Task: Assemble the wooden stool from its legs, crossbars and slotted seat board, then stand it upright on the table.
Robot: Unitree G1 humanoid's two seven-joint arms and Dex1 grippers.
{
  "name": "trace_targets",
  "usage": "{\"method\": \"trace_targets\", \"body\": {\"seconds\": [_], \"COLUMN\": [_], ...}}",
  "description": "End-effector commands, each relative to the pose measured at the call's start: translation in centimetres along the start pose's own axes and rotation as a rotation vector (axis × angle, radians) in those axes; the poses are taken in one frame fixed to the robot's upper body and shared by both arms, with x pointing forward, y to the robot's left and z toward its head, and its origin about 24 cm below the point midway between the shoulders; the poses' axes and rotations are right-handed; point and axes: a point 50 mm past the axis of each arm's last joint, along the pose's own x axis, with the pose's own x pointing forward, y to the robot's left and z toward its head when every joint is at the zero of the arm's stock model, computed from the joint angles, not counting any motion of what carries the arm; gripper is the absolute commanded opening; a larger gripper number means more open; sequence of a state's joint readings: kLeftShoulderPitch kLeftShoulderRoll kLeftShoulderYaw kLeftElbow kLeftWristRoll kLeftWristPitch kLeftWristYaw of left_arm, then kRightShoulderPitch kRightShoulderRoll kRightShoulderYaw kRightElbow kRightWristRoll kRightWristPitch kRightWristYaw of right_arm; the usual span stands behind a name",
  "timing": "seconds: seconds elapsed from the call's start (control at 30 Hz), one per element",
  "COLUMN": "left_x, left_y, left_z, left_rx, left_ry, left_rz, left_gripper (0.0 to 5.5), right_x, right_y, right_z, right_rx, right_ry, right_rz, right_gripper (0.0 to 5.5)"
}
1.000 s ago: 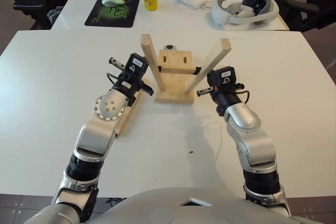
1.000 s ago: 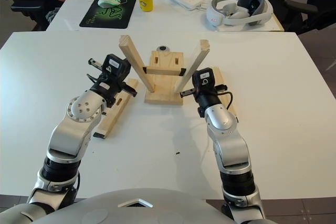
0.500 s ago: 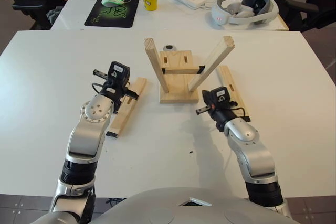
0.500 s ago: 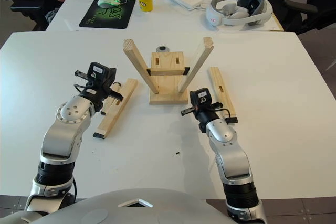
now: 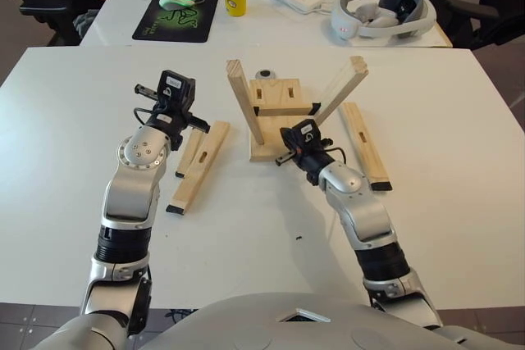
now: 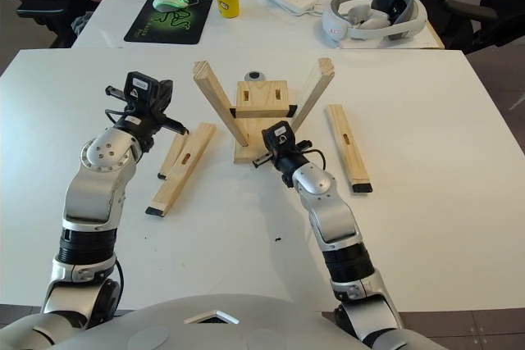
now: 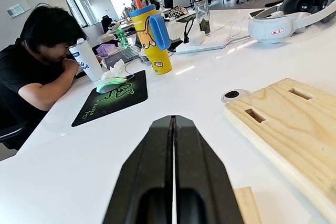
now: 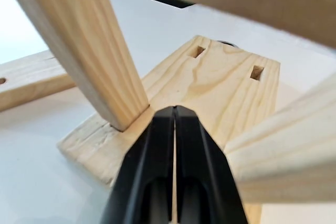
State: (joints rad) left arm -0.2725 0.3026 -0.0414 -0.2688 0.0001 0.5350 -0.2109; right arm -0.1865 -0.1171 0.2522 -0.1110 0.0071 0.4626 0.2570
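White tabletop [image 5: 74, 120] holds the seat [image 5: 275, 130], two legs [image 5: 244, 102] slotted in and splayed. The left tool [image 7: 173, 124] and right tool [image 8: 174, 109] are clenched empty; the right, just beside the seat, might knock them loose.

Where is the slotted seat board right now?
In the head views the seat board lies flat at the table centre, two legs standing in it, the right gripper at its near edge.

Pale wooden seat board [image 5: 275, 93], white table [image 5: 66, 112], black mouse pad [image 5: 156, 26] patterned green
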Motion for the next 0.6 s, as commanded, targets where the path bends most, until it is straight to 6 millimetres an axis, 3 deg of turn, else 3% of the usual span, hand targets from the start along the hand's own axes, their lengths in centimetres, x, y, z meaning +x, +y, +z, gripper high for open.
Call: {"method": "trace_targets", "body": {"seconds": [0.03,0.17,0.43,0.6], "left_x": [0.6,0.9,0.1,-0.1], "left_y": [-0.3,-0.2,0.3,0.6], "left_z": [0.4,0.9,0.1,-0.1], "left_rx": [-0.009,-0.009,-0.019,-0.017], "left_ry": [-0.017,-0.036,-0.019,-0.013], "left_rz": [-0.019,-0.021,0.014,0.024], "left_gripper": [0.02,0.02,0.02,0.02], "right_x": [1.4,1.0,-1.3,-5.3], "right_y": [0.4,-0.6,-0.8,-1.7], "right_z": [-1.5,-2.8,-6.3,-10.0], "right_rx": [-0.048,-0.065,-0.168,-0.187], "right_ry": [0.139,0.233,0.544,0.739], "right_rz": [0.024,-0.026,0.047,0.087], "right_gripper": [0.0,0.0,0.0,0.0]}}
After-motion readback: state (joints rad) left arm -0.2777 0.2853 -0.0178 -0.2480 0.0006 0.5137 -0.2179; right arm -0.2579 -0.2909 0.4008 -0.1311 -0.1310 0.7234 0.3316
